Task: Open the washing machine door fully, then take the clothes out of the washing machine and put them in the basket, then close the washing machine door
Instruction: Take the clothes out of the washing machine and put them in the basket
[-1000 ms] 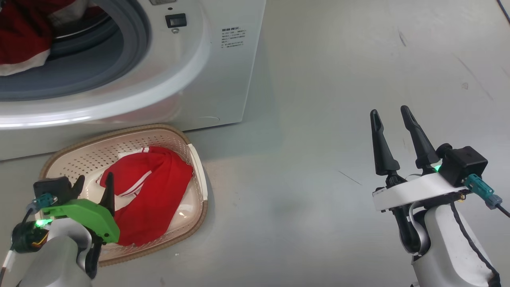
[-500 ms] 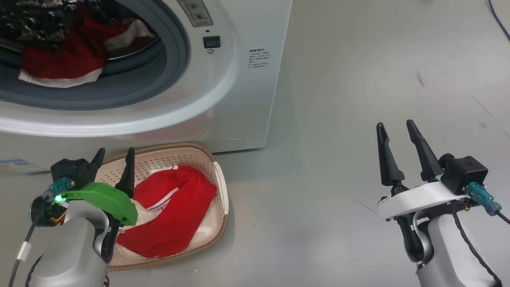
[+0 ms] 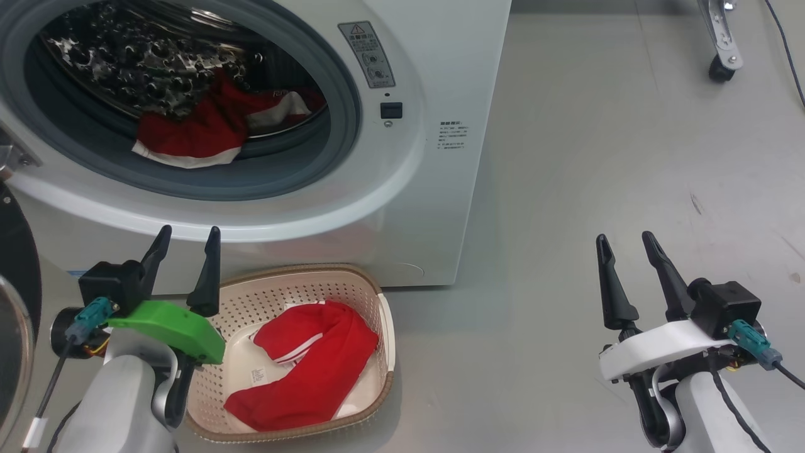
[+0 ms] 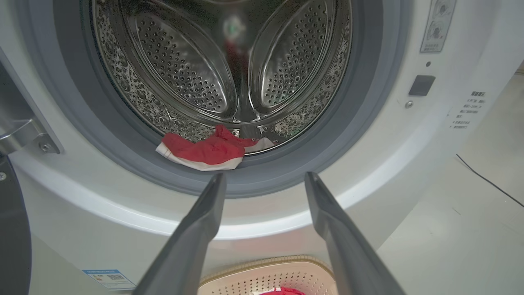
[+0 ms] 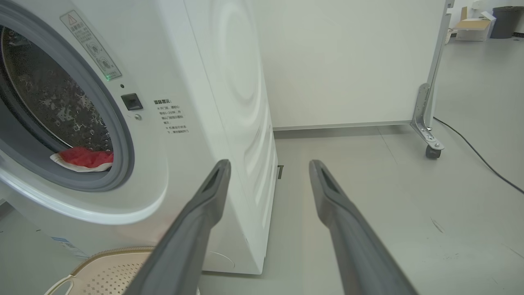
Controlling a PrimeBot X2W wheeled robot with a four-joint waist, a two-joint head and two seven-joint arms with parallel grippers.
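Holding the left gripper (image 3: 190,231) wide open and empty in the head view, tapered dark fingers pointing at the washing machine (image 3: 440,75) just beyond. Holding the right gripper (image 3: 624,238) equally spread and empty, well apart over bare grey floor (image 3: 566,157). Showing red clothes (image 3: 188,129) lying crumpled at the lip of the perforated steel drum (image 3: 113,50), inside the smooth grey gasket (image 3: 343,132). Showing another red garment (image 3: 314,377), white-striped, lying in the cream perforated basket (image 3: 302,272) just near of the machine's base. Glimpsing the washing machine door (image 3: 12,251), glossy black, standing open at the left edge.

Looking along the left wrist's fingers straight into the round opening, finding the way in open.

Looking along the right wrist's fingers past the machine's flat white side, over open floor reaching right to a caster (image 5: 430,151).
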